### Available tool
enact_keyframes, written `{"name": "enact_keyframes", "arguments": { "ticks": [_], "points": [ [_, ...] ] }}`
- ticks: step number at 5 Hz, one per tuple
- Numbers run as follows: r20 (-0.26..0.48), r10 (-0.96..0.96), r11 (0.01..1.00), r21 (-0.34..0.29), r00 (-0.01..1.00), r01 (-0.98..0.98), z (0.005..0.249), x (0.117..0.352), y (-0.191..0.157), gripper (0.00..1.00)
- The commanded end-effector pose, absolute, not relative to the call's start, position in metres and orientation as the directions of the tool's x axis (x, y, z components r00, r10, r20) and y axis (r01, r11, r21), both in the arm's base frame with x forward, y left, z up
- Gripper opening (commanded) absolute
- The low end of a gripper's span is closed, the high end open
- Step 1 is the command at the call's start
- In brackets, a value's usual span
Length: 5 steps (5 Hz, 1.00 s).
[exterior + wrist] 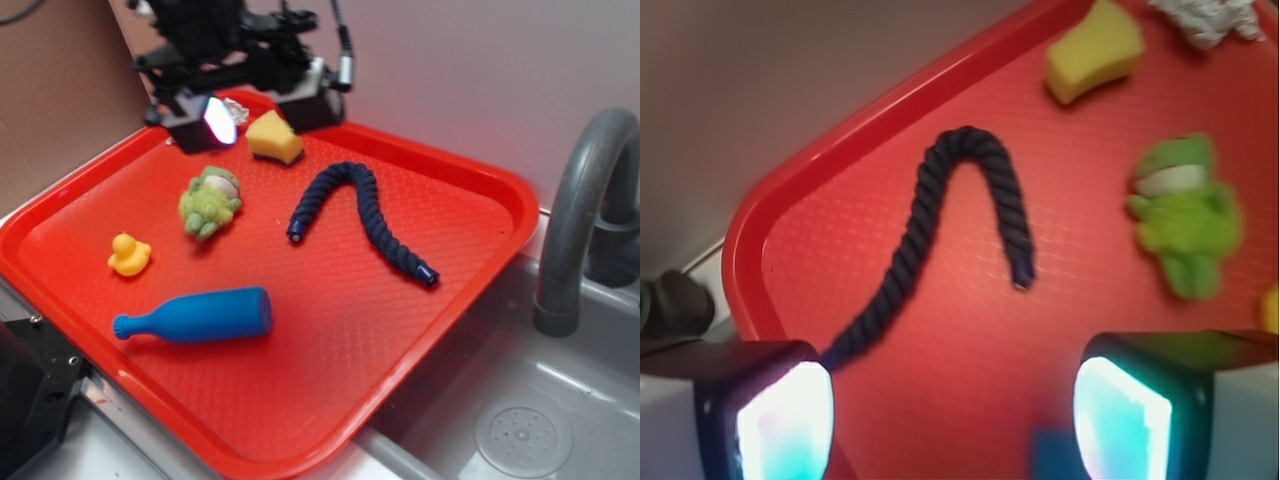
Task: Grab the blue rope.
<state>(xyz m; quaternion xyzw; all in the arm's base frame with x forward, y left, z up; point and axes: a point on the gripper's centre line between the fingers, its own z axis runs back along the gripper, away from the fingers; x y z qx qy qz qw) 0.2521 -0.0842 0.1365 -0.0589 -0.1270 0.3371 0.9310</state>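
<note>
- The red tray (pixel 470 215) is the landmark here; it sits on a counter with a grey sink (pixel 520 420) just beside its right edge and a grey faucet (pixel 585 215) rising past the tray's right corner
- The blue rope (pixel 362 215) lies flat on the tray, right of the tray's middle, bent into an arch: one arm runs down to a shiny capped end (pixel 296 236) near the middle of the tray, the longer arm trails toward the tray's right rim and stops at another cap (pixel 430 277)
- In the wrist view the rope (pixel 970 190) shows the same hook shape, its long arm passing out of sight behind the left finger (pixel 770 410)
- The gripper (pixel 215 115) hangs high over the tray's middle, well apart from the rope; nothing touches the rope
- The jaws stand spread wide in the wrist view, with bare red tray between the two lit pads and nothing pinched
- A yellow sponge wedge (pixel 274 137) rests near the tray's far rim, well beyond the gripper
- A green plush toy (pixel 210 202) lies left of the tray's middle, between the sponge and a small yellow rubber duck (pixel 129 255)
- A bright blue plastic bottle (pixel 195 316) lies on its side near the tray's front-left rim, well apart from the rope
- A crumpled silvery thing (pixel 1205 18) sits by the tray's far rim beside the sponge; what it is cannot be told
</note>
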Motion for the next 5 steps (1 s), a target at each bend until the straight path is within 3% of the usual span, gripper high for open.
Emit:
{"name": "enact_keyframes", "arguments": {
  "ticks": [1, 3, 5],
  "points": [
    [0.205, 0.729, 0.684, -0.224, 0.653, -0.694, 0.116, 0.295, -0.078, 1.0],
    [0.195, 0.76, 0.65, -0.226, 0.62, -0.725, 0.082, 0.317, -0.079, 1.0],
    [0.149, 0.757, 0.653, -0.218, 0.636, -0.726, 0.051, 0.314, -0.084, 1.0]
  ]
}}
